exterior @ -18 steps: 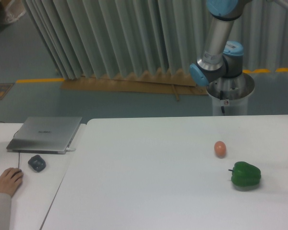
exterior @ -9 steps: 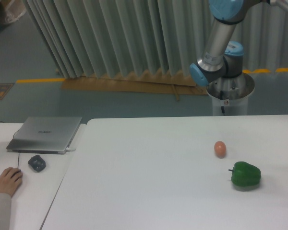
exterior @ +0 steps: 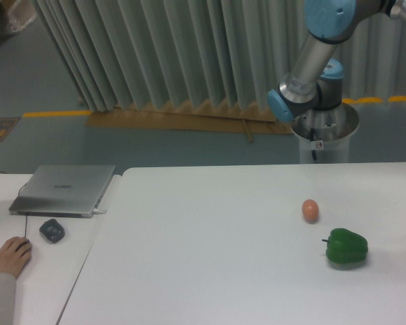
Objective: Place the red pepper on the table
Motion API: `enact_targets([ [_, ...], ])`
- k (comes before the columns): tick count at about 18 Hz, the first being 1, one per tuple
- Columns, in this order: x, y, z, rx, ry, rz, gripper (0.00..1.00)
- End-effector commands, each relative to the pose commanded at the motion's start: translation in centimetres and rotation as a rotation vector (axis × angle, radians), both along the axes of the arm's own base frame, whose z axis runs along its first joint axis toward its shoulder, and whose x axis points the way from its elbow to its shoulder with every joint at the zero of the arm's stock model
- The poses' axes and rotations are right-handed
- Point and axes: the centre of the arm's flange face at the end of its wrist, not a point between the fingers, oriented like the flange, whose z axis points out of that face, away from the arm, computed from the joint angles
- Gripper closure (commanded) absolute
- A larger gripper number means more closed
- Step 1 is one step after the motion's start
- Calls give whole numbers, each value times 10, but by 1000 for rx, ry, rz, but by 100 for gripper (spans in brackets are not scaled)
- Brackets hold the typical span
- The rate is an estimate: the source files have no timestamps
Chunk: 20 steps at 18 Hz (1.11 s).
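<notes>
- Spanning most of the lower view, the large white desk (exterior: pixel 210 264) with rounded corners carries two small items on its right side.
- Robot arm (exterior: pixel 312 64): grey links with blue joint caps, rising from a silver base behind the far right edge of the large desk and running out of view at the top right; the tool is outside the view, so whether it is open, closed or gripping cannot be told.
- Narrower white side desk (exterior: pixel 44 271), at left, just beside the large one.
- Silver laptop (exterior: pixel 64 189), lid closed, on the side desk.
- Green pepper (exterior: pixel 346 248), near the large desk's right edge.
- Human hand (exterior: pixel 12 255), resting on the side desk at lower left, near a dark mouse (exterior: pixel 52 230).
- Orange-brown egg (exterior: pixel 310 210), just beyond the green pepper, apart from it.
- Red pepper: not visible anywhere; its position relative to the tool cannot be told.
</notes>
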Motion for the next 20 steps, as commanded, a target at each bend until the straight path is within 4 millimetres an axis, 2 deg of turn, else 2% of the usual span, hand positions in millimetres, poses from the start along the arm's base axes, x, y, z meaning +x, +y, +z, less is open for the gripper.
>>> enact_targets([
  [7,2,0,-19,-13,-29,10,0],
  [11,1,-1,-22,-25,-30,11,0],
  [12,1,-1,-22,-26,-29,12,14],
  [14,1,-1,-22,-26,-29,14,18],
  [15,1,-1,-24,-26,-32,18,30],
  [17,1,-1,-24,-25,-33,32,34],
  [18,2,-1,-25,-25,-34,38,45],
  [20,2,-1,-23,-24,-33,43,45],
])
